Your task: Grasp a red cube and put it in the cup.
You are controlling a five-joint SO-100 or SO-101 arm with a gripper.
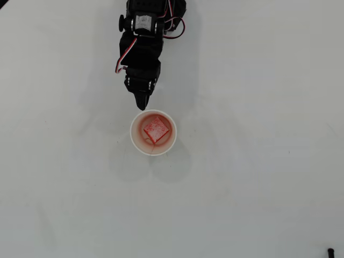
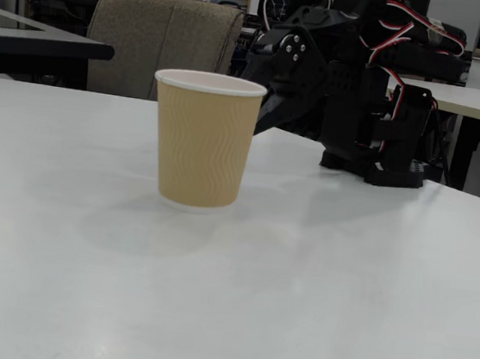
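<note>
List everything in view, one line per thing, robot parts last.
cup: one, white rim from above, tan ribbed wall in the fixed view, upright mid-table.
red cube: one, red with whitish scuffs, inside the cup.
table: three, the white one in front carries everything.
chair: one, beige, behind the table in the fixed view.
small dark object: one, black, bottom right corner in the overhead view.
arm: one, black with red and white wires, at the top edge.
gripper: one, black, fingers together, just beyond the cup's rim.

Ribbed paper cup — matt
</note>
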